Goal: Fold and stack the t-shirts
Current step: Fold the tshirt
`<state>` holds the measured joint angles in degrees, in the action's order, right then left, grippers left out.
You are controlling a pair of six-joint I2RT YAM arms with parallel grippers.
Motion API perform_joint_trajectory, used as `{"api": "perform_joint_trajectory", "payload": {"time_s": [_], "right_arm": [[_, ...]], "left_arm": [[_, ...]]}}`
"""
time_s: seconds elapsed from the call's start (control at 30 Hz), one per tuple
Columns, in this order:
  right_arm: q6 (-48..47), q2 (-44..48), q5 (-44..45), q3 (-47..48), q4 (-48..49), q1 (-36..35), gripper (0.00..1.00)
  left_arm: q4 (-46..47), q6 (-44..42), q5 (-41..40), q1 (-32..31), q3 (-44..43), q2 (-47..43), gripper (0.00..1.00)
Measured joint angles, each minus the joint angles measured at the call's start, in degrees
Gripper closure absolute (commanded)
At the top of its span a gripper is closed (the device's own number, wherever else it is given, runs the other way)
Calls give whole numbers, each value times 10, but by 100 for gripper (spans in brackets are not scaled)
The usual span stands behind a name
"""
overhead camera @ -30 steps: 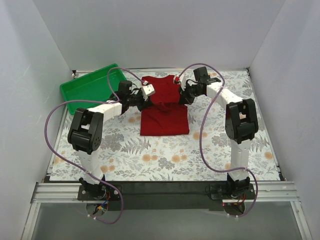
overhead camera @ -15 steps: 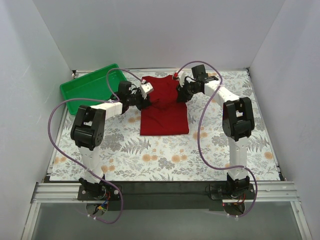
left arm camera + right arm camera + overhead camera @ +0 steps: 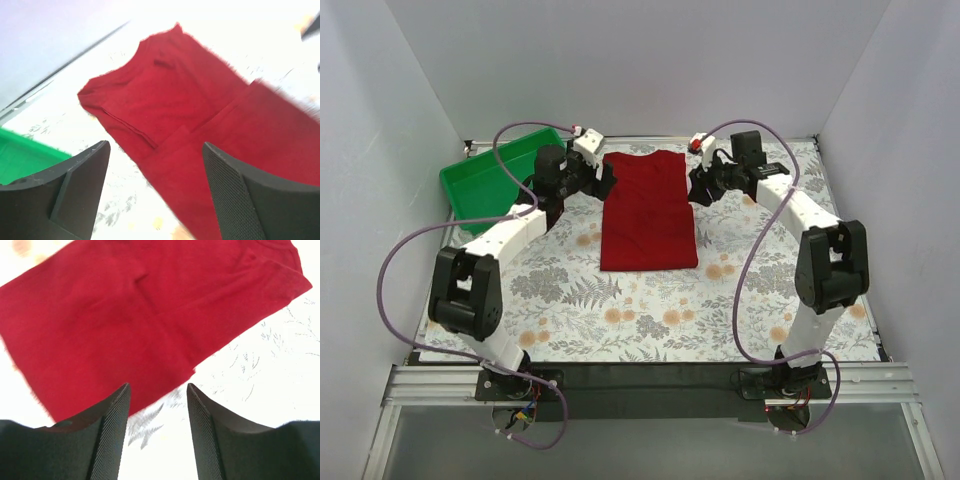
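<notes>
The dark red t-shirt (image 3: 648, 212) lies flat on the floral table cover as a long narrow rectangle with its sides folded in, collar toward the back wall. My left gripper (image 3: 605, 179) hovers just off its upper left edge, open and empty. In the left wrist view the t-shirt (image 3: 200, 110) lies beyond the spread left gripper (image 3: 155, 146). My right gripper (image 3: 698, 187) hangs beside the upper right edge, open and holding nothing. The right wrist view has the t-shirt (image 3: 140, 315) ahead of the right gripper (image 3: 158, 388), its edge just past the fingertips.
A green plastic tray (image 3: 495, 172) stands at the back left corner, close behind my left arm; its rim (image 3: 22, 155) shows in the left wrist view. White walls close the table on three sides. Purple cables loop off both arms.
Both grippers opened, let go of the shirt's upper part and drew back outward, left to the left, right to the right. The shirt now lies flat.
</notes>
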<state>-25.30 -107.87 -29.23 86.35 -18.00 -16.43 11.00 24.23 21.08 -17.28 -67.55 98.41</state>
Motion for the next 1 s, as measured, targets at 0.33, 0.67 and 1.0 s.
{"api": "perform_joint_trajectory", "payload": {"time_s": [0.33, 0.67, 1.0], "right_arm": [[-212, 145, -144, -225, -55, 7, 36], [-504, 227, -152, -329, -115, -42, 37], [-496, 167, -75, -329, -33, -71, 40]], "left_arm": [[-133, 115, -39, -48, 175, -189, 31], [-144, -251, -3, -171, 365, -290, 32], [-80, -348, -23, -160, 338, -149, 35]]}}
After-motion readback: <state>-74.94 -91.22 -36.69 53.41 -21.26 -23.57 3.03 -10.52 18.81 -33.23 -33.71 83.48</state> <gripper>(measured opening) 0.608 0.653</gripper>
